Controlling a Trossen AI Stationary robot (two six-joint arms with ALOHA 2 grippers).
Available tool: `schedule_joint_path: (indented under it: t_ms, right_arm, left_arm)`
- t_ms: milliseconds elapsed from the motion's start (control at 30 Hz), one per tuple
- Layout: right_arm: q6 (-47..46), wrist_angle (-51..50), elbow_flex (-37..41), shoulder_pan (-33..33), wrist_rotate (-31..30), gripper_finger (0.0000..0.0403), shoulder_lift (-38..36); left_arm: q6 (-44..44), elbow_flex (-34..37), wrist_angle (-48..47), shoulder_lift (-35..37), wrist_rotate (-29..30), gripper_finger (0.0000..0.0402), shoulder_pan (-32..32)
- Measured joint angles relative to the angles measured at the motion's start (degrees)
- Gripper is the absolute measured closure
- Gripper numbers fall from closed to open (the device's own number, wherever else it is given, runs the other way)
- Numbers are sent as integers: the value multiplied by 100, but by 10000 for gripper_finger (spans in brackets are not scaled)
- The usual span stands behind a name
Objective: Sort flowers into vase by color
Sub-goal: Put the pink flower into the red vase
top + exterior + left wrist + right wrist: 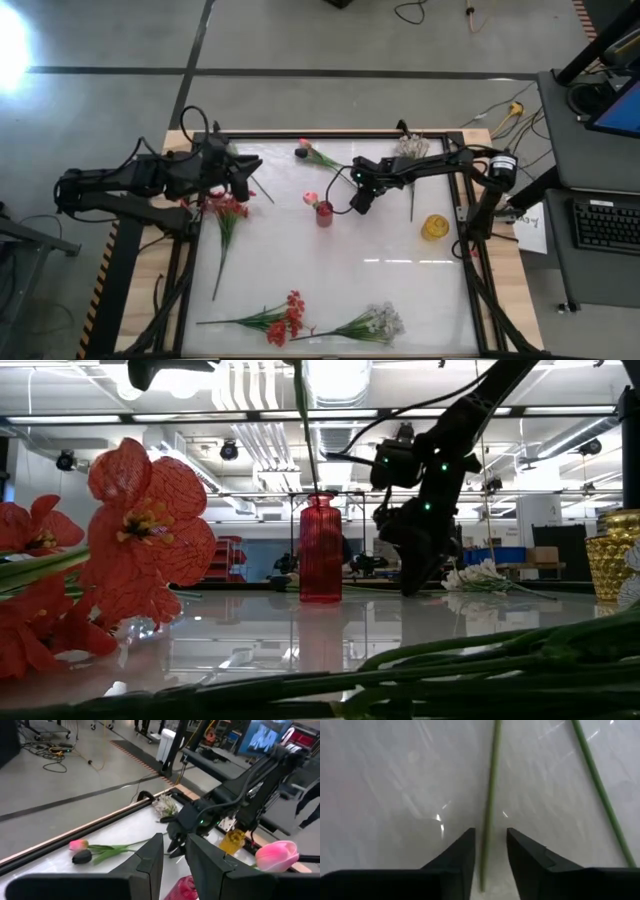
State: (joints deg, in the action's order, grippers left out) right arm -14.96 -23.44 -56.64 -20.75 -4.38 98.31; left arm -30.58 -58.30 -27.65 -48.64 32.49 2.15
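Observation:
A red vase (324, 214) (320, 550) stands mid-table with a pink rosebud (311, 198) (277, 856) in it, its stem (305, 430) rising straight up. My right gripper (358, 203) (415, 585) (490, 837) points down just right of the vase, open. Its fingers stand either side of a green stem (490, 780) without touching it; I cannot tell whose stem it is. My left gripper (250, 172) (175, 850) hovers at the table's left, narrowly open and empty. A second pink bud (305, 152) (78, 845) lies near the far edge.
A yellow vase (434, 227) (612, 565) stands at the right. White sprays (410, 150) (480, 575) lie at the far right. A red bunch (228, 207) lies below the left gripper. Red blooms (285, 318) (140, 530) and a white spray (378, 322) lie along the near edge. Another stem (600, 790) runs beside the right gripper.

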Motion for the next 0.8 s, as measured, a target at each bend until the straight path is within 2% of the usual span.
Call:
schedule_joint_path:
  t_ms: [233,400,633,800]
  right_arm:
    - [-145,-254,-92,20,186,387,-112]
    - [-248,-1000,-236,37,319,392,-694]
    - [-463,-1760,-159,36,1316,393,-1301]
    - [-562,-2600,-48,101,1390,393,-1466]
  left_arm:
    - [1,0,-6,-9,0,326,0]
    - [108,0,-25,-3,6,326,-2]
    - [220,0,-25,-5,155,326,0]
    - [305,0,-25,-3,155,326,-1]
